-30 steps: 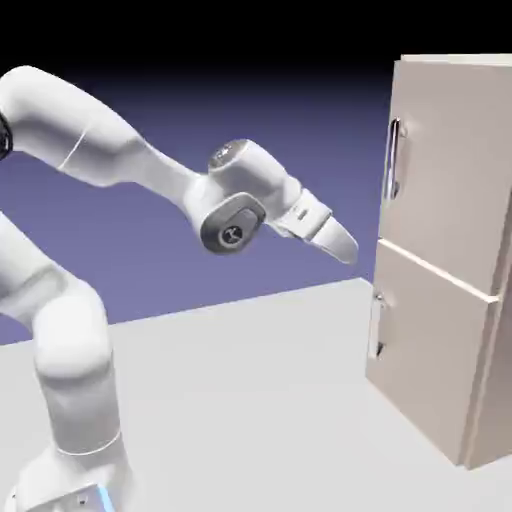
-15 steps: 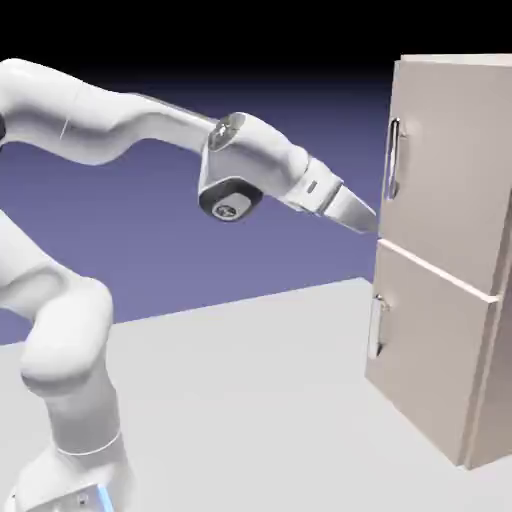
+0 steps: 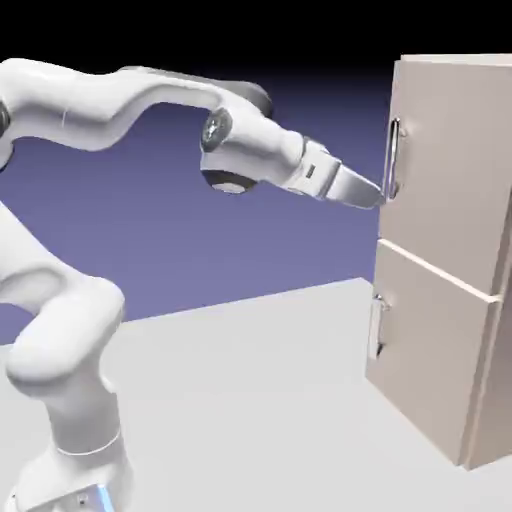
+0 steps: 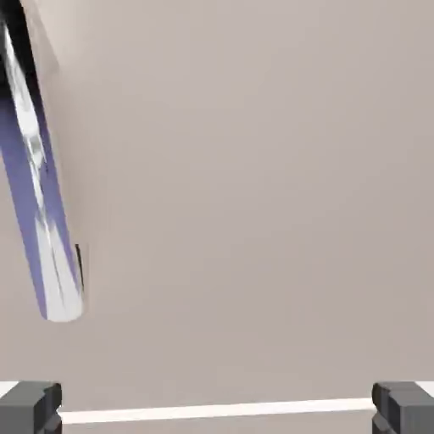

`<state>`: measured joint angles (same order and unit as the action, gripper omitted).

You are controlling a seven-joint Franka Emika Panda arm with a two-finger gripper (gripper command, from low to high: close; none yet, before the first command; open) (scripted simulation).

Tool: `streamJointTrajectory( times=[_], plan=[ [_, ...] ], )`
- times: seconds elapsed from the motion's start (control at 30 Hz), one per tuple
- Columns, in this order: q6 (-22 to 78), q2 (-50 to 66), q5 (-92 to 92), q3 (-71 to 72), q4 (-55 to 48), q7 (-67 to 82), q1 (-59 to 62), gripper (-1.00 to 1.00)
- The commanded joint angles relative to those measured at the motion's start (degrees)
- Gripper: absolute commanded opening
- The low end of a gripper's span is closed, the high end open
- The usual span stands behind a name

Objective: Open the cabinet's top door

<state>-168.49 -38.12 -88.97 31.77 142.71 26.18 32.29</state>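
Silver bar handle point(image 4: 41, 178) of the top door point(image 3: 450, 170): upper-L of the hand view, long axis near-vertical there, slightly tilted. It ends above the level of the finger tips point(image 4: 217, 408), nearer the L tip than the R. In the exterior view the bar stands upright on the upper part of the cabinet point(image 3: 483, 385), along the door's edge on the exterior view's left; the gripper point(image 3: 380, 200) is close to its lower end. Contact: cannot confirm from this angle; prob. none.

Finger state: wide apart, nothing between them. Door: shut.

Next move, as judged: shift gripper toward the bar, i.e. upper-L in the hand view, until the bar lies between the tips. Caution: closing w/o this shift would likely miss the bar.
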Motion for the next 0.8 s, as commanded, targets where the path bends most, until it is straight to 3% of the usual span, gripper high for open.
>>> streamJointTrajectory(
  times=[0.0,0.77],
  plan=[
    [0.16,-0.15,-2.5,0.89,-0.51,1.93,0.93,0.0],
    [3.71,-3.67,-59.82,21.36,-12.3,46.15,22.17,0.0]
  ],
)
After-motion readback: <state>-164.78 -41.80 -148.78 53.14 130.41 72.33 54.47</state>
